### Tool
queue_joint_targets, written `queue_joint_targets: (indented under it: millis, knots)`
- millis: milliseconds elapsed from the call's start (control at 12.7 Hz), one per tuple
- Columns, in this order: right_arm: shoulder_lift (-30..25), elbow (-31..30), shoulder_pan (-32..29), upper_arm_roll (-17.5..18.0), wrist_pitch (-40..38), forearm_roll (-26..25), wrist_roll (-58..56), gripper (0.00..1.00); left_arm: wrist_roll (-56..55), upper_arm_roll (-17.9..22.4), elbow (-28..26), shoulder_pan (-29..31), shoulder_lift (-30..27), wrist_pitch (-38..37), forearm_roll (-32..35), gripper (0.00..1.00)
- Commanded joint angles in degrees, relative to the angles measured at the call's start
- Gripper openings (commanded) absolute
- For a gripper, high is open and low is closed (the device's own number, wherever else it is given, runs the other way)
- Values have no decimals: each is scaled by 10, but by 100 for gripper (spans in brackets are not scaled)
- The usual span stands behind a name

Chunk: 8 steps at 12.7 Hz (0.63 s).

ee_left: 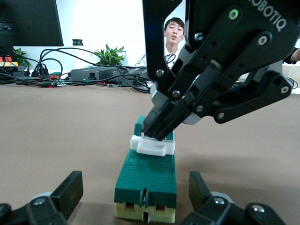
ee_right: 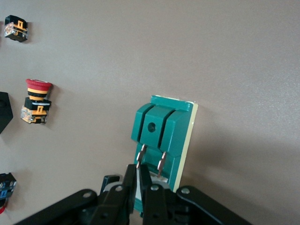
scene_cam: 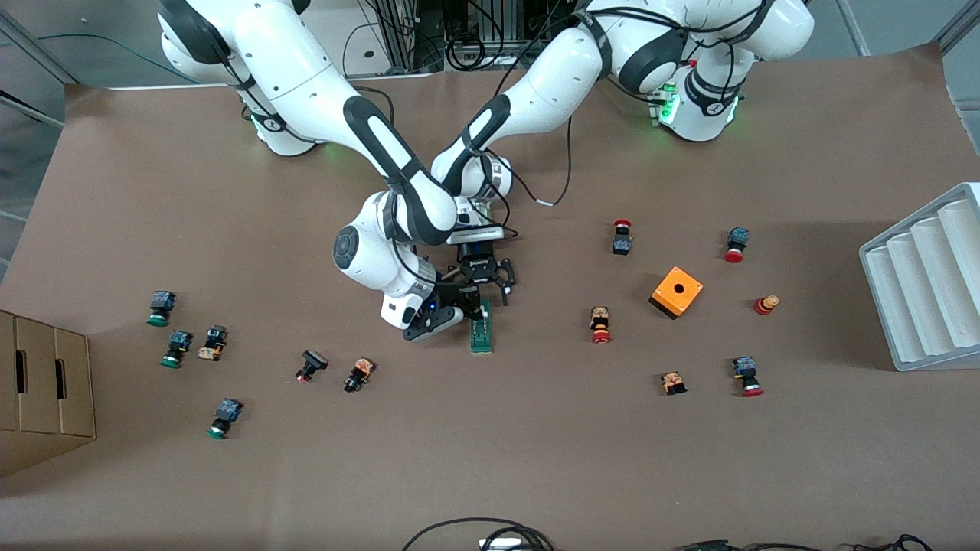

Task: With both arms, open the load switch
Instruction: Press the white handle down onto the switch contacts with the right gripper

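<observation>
The load switch (scene_cam: 481, 333) is a narrow dark-green block lying mid-table, its long side pointing toward the front camera. My right gripper (scene_cam: 468, 312) comes in from the right arm's end and is shut on the switch's small white lever (ee_left: 152, 146). Its fingertips (ee_left: 157, 130) pinch the lever from above. In the right wrist view the closed fingers (ee_right: 140, 180) meet at the green block (ee_right: 161, 126) beside two metal blades. My left gripper (ee_left: 136, 187) sits low at the switch's end farther from the front camera. It is open, one finger on each side of the block (ee_left: 147, 173) without touching it.
An orange box with a hole (scene_cam: 677, 291) and red-capped push buttons (scene_cam: 600, 324) lie toward the left arm's end. Green-capped buttons (scene_cam: 176, 348) lie toward the right arm's end beside a cardboard box (scene_cam: 42, 390). A white ribbed tray (scene_cam: 930, 283) stands at the table edge.
</observation>
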Motion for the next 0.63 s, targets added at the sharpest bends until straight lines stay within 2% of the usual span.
queue_joint_targets:
  millis: [0, 79, 158, 237, 553]
  knots:
    - [-3, -20, 10, -1, 17, 21, -15, 10, -19, 1, 21, -10, 34, 6, 7, 100]
    - [-8, -20, 10, -1, 13, 22, -8, 13, -19, 1, 21, -11, 34, 6, 7, 100]
    - [-14, -19, 10, -1, 11, 23, 3, 27, -18, 1, 21, -11, 34, 6, 7, 100]
    - [-22, -19, 10, -1, 8, 23, 25, 45, -19, 1, 21, -11, 34, 6, 6, 100]
    - [-66, -20, 8, -1, -22, 23, 44, 52, -18, 1, 21, -11, 34, 6, 6, 100]
